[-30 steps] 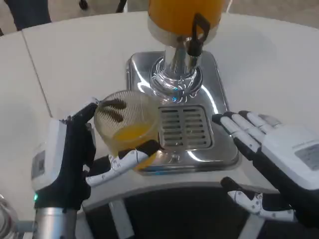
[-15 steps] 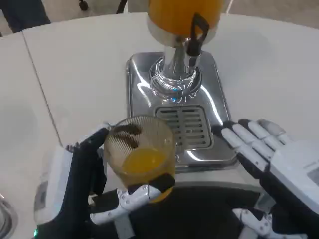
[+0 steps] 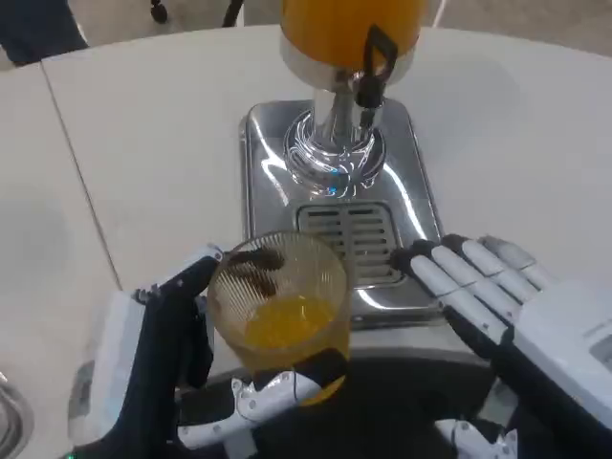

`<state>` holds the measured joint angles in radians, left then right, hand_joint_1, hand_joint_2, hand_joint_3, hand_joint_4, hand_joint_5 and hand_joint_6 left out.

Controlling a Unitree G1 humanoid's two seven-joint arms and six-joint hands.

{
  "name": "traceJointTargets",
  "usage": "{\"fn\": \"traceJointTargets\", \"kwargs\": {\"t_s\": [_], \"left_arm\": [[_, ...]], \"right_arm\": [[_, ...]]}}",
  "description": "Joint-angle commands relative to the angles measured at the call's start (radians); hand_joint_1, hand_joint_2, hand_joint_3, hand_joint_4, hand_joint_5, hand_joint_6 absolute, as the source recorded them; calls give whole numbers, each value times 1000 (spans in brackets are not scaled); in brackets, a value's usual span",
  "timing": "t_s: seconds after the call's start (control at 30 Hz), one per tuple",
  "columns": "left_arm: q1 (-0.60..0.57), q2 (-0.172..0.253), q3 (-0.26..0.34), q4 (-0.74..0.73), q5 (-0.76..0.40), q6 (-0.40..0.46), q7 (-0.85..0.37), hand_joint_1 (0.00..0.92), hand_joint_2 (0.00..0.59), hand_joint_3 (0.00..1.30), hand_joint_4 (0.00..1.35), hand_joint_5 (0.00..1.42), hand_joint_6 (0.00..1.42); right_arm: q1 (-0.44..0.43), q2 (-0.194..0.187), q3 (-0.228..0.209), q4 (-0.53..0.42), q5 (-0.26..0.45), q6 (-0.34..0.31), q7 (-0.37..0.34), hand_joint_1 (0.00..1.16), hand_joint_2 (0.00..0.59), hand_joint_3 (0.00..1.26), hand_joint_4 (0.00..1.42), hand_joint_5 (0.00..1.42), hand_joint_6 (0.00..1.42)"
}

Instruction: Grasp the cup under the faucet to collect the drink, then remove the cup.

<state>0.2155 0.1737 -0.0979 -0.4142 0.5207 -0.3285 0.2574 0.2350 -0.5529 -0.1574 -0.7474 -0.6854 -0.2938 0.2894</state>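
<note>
One white table (image 3: 143, 143), steel drip tray (image 3: 263, 143).

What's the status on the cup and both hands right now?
Left hand grips cup, juice inside, clear of the faucet. Right hand open beside drip tray. Nothing in the way.

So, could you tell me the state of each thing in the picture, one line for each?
cup: upright, partly filled with orange drink, held by the left hand, off the drip tray.
left hand: grips the cup.
right hand: holds nothing, fingers straight and apart, over the tray's right edge.
faucet: no drink running from it.
dispenser tank: holds orange drink.
drip tray: nothing stands on its grate.
</note>
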Motion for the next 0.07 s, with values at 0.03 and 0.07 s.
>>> {"fn": "traceJointTargets", "kwargs": {"t_s": [0.03,0.07], "left_arm": [[2,-18,-9,-36,-2,-35,-2,697,79,1109,1219,1403,1424],[1,-20,-9,-35,-1,-34,-2,697,79,1109,1219,1403,1424]], "right_arm": [[-12,2,-1,10,0,10,14,324,508,0,0,0,14],[-14,3,0,12,-1,11,15,324,507,0,0,0,14]]}}
